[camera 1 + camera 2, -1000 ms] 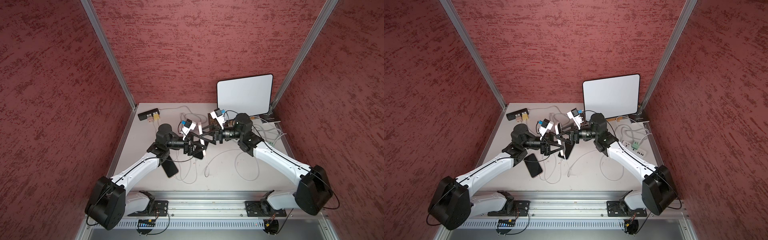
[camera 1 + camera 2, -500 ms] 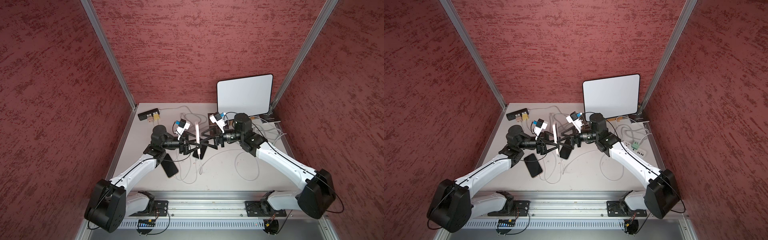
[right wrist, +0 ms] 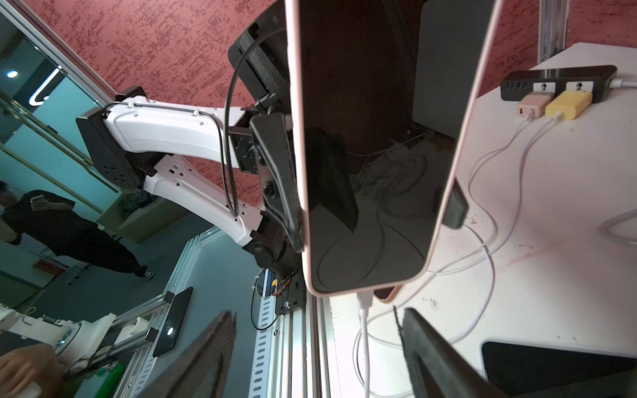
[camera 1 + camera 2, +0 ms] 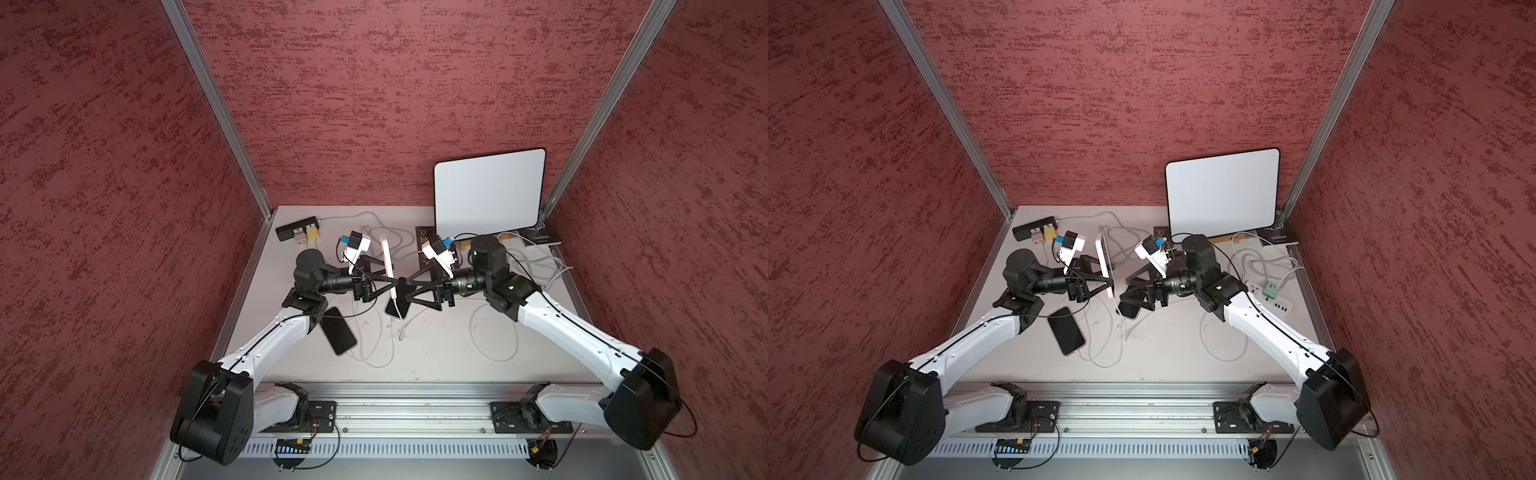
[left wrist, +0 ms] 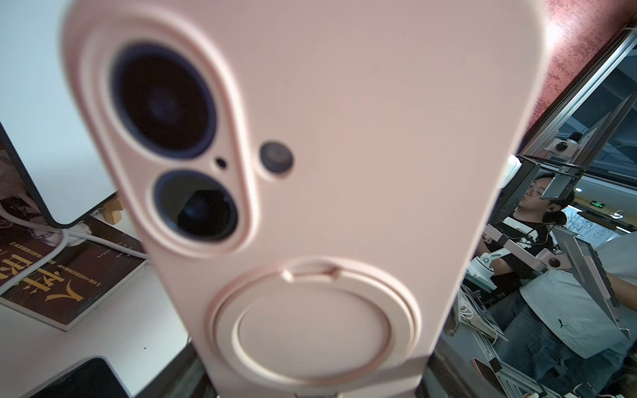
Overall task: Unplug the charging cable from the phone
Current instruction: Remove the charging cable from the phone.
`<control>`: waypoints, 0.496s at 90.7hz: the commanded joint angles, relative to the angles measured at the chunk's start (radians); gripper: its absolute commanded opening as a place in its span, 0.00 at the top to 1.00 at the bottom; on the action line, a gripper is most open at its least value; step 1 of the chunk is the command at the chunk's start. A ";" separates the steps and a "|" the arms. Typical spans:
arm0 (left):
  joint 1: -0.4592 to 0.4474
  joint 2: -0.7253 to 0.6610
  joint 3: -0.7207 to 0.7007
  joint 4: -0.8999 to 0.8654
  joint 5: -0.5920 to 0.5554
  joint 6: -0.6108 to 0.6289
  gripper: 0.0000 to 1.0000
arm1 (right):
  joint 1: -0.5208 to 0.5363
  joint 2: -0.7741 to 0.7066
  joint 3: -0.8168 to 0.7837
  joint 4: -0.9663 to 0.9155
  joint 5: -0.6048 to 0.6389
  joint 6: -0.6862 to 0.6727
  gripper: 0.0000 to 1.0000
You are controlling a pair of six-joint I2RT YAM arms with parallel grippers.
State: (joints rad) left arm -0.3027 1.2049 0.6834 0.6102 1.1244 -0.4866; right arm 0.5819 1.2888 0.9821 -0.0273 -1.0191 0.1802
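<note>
Over the scuffed white table (image 4: pixel 457 332), my left gripper (image 4: pixel 390 283) clamps the smooth, pink-cased phone (image 4: pixel 387 257), now more upright than a second ago, while my right gripper (image 4: pixel 403 291) gapes around its plugged-in glossy white charging cable (image 3: pixel 363 305).

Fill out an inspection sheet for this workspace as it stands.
Surface: white tabletop, faint reddish smudges.
Job's things: pink-cased phone held on edge above the table; white charging cable plugged into its bottom end.
Clutter: black phone lying flat; white-screened tablet leaning at the back wall; dark book.
Grippers: left gripper clamped on the pink-cased phone's edges; right gripper open beside the cable's plug, not gripping.
Cables: other white cables loose on the table; black power strip carries pink charger and yellow charger.
Surroundings: red textured walls; a person beyond the frame.
</note>
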 commanded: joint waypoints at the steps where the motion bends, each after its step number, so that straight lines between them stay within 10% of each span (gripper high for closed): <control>1: 0.012 -0.041 -0.006 0.088 -0.020 -0.024 0.76 | 0.009 -0.012 -0.044 0.131 -0.004 0.011 0.27; 45: 0.019 -0.071 -0.010 0.088 -0.045 -0.032 0.74 | 0.083 0.088 -0.115 0.309 0.104 -0.036 0.46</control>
State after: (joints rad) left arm -0.2909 1.1614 0.6765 0.6388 1.0935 -0.5129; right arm 0.6449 1.3548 0.8696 0.2211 -0.9539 0.1650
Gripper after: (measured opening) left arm 0.807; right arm 0.551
